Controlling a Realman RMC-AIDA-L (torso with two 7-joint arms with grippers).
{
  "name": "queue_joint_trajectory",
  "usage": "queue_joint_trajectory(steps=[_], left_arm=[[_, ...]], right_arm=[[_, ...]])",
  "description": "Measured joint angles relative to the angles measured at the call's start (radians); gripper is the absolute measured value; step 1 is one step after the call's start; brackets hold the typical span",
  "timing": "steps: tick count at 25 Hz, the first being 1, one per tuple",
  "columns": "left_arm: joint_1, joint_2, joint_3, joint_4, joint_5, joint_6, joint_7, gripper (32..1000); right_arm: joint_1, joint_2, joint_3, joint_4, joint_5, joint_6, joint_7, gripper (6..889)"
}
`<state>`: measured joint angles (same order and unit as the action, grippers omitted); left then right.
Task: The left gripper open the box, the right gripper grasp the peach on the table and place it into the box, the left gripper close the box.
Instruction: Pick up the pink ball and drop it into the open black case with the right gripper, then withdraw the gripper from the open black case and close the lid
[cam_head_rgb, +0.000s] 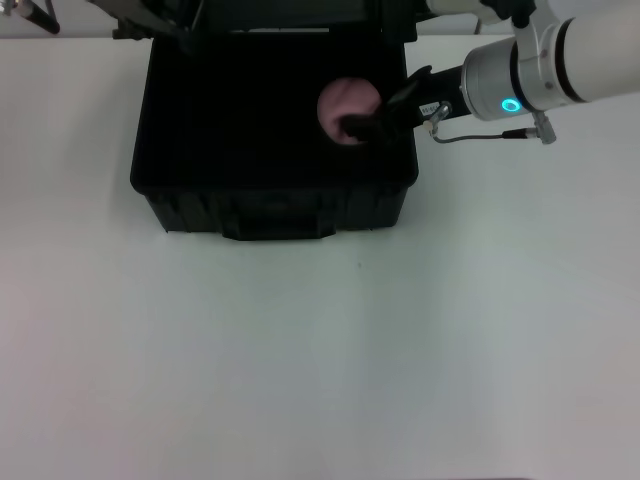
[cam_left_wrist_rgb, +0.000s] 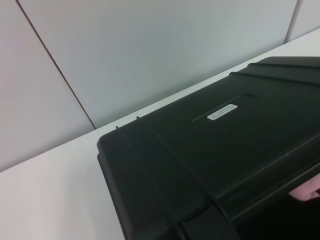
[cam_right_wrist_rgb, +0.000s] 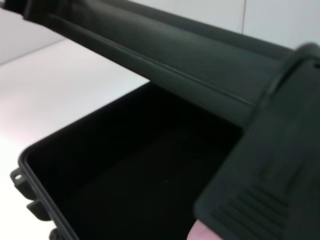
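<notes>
- The large black hard plastic box (cam_head_rgb: 270, 190) is already opened.
- The small pale pink peach (cam_head_rgb: 343, 108) is held inside it, clamped by the right gripper (cam_head_rgb: 362, 126).
- Release and lid closing are left.

box (cam_head_rgb: 275, 205) mouth open above, raised lid blocks rear, bare table (cam_head_rgb: 320, 360) in front

A bare lab or test room: a plain white table (cam_head_rgb: 300, 360) backed by blank grey wall panels (cam_left_wrist_rgb: 165, 50).
</notes>
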<state>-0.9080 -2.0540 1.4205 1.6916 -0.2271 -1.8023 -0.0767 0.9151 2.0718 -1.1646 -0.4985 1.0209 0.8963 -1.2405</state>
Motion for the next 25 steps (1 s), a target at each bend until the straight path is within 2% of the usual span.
queue_joint_trajectory(steps=[11,16,19,25], left_arm=[[0.001,0.0000,0.000,0.000,0.000,0.000,0.003,399],[0.001,0.0000,0.001,0.000,0.000,0.000,0.003,399],[0.001,0.0000,0.009,0.000,0.000,0.000,0.003,399],[0.004,0.0000,0.012,0.000,0.000,0.000,0.003,399]], right_arm=[[0.002,-0.002,0.000,-0.002,0.004,0.002,-0.001,477],[0.007,-0.003,0.000,-0.001,0.005,0.003,-0.002,695],[0.007,-0.003,0.000,-0.001,0.005,0.003,-0.002,866],[0.008,-0.005,0.000,-0.003,0.001,0.011,0.000,866]])
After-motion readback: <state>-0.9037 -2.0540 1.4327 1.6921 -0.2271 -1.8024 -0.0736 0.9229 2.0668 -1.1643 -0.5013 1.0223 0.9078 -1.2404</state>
